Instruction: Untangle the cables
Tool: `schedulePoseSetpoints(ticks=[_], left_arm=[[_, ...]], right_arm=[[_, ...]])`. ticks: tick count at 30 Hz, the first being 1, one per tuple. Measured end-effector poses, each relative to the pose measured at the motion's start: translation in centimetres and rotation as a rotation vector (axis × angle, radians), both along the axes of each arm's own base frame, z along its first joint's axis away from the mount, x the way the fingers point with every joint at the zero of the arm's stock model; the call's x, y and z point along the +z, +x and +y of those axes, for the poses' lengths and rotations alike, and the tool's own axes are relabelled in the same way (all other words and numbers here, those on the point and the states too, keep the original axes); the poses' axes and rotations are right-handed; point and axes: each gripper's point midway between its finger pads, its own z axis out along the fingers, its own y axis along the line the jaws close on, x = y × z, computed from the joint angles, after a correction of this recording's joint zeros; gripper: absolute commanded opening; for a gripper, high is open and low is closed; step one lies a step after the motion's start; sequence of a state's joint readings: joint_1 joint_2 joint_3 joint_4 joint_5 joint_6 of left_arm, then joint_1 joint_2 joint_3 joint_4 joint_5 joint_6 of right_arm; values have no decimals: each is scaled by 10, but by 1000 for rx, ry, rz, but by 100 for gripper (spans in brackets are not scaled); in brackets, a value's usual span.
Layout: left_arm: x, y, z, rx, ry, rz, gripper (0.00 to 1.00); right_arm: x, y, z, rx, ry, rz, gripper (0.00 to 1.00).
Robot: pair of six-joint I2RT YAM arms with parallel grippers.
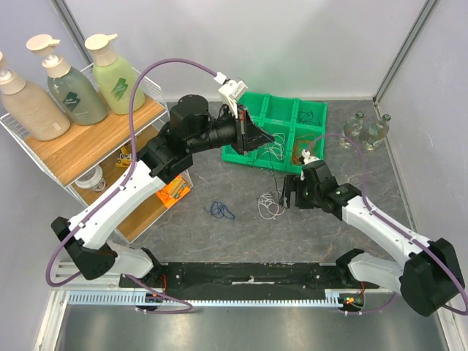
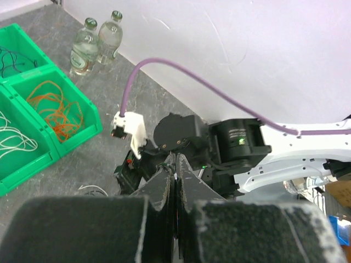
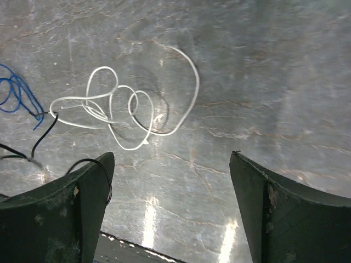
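My left gripper [image 1: 272, 139] is raised at the front edge of the green tray [image 1: 281, 110]. It is shut [image 2: 175, 164] on a thin black cable [image 1: 273, 172] that hangs down to the table. My right gripper [image 1: 287, 196] is open and empty just above the table [image 3: 173, 156]. A looped white cable [image 1: 269, 206] lies on the table beside it and shows ahead of its fingers in the right wrist view [image 3: 126, 109]. The black cable [image 3: 44, 131] runs past the right gripper's left finger. A blue cable [image 1: 219, 210] lies further left and shows in the right wrist view [image 3: 13, 90].
The tray compartments hold orange cables [image 2: 55, 109], white cables [image 2: 13, 137] and dark cables [image 2: 11, 55]. Two glass bottles [image 1: 368, 130] stand at the back right. A wire shelf [image 1: 80, 139] with pump bottles [image 1: 73, 91] stands at the left.
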State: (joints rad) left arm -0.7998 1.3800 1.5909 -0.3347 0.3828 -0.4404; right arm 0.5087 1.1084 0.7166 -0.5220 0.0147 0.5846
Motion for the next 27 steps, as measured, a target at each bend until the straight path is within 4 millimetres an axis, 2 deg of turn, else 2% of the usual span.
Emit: schedulePoseSetpoints(ticks=[4, 8, 11, 17, 20, 23, 27], left_arm=[[12, -2, 1, -1, -18, -18, 2], [23, -4, 3, -3, -30, -28, 2], [45, -8, 6, -12, -61, -57, 2], [127, -24, 21, -16, -215, -209, 2], [155, -33, 30, -14, -273, -267, 2], [171, -38, 36, -14, -304, -298, 2], [172, -37, 35, -16, -308, -301, 2]], right_arm=[[-13, 3, 20, 33, 106, -5, 92], [-14, 10, 34, 53, 175, -32, 93], [-14, 19, 38, 43, 191, -53, 94], [-33, 24, 20, -39, 178, -11, 95], [-38, 23, 6, -77, 176, -2, 95], [-33, 28, -2, -106, 186, -22, 95], [-31, 30, -3, -100, 207, -21, 94]])
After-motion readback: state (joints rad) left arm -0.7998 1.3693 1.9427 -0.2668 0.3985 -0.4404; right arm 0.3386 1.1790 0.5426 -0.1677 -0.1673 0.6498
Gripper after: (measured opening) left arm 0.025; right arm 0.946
